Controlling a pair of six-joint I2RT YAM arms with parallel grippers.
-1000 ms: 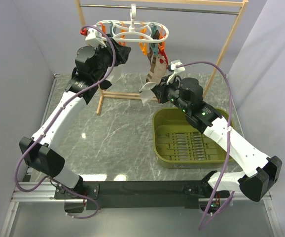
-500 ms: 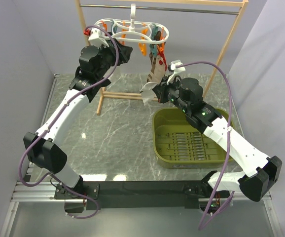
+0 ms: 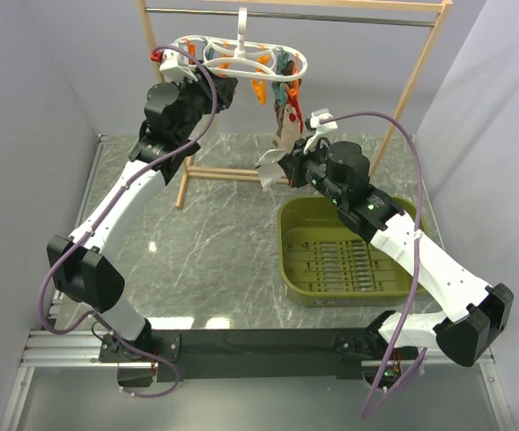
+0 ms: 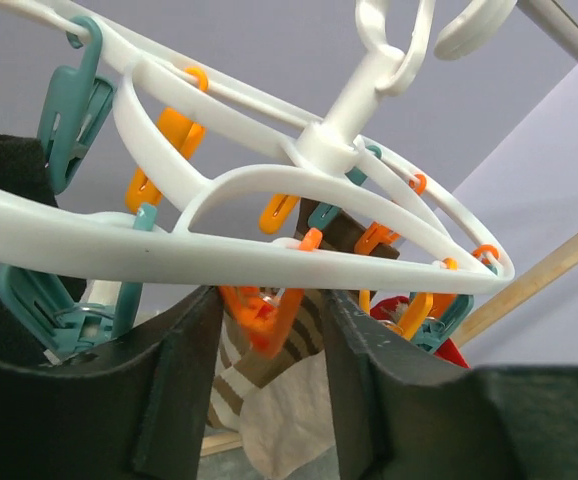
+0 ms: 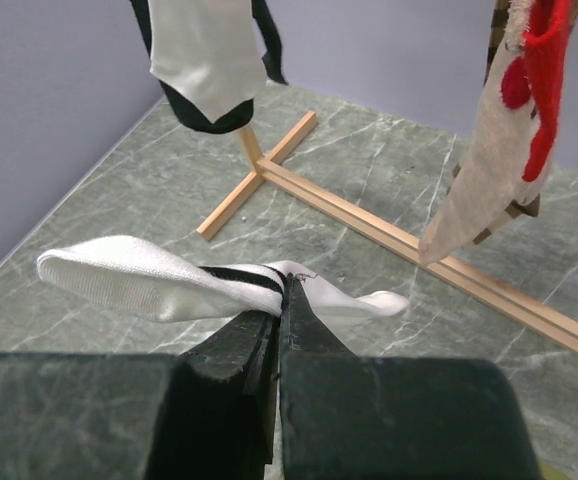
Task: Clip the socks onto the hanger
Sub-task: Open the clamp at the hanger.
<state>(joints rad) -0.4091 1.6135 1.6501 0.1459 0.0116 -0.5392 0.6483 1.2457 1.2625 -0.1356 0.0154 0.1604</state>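
Note:
The white hanger [image 3: 241, 56] hangs by its hook from the wooden rack's top bar, with orange and teal clips along its rim [image 4: 269, 255]. My left gripper [image 3: 227, 90] is raised just under the rim. In the left wrist view, my left gripper [image 4: 269, 300] has its jaws apart on either side of an orange clip [image 4: 269, 325]. A small gap shows on the clip's right side. My right gripper [image 3: 282, 163] is shut on a white sock [image 5: 139, 280] at its dark-striped cuff. It holds the sock in the air below the hanger's right end. The second sock of the pair is not seen.
A brown-striped sock [image 3: 285, 126] with a red patch [image 5: 544, 60] hangs clipped at the hanger's right. A black and white cloth [image 5: 204, 50] hangs at its left. The wooden rack's post [image 3: 412, 85] and foot bar [image 5: 369, 225] stand behind. A green tray [image 3: 286, 242] lies at the right.
My left gripper has moved a little at the same height and its jaws have narrowed around the orange clip. The right arm and its sock have stayed put.

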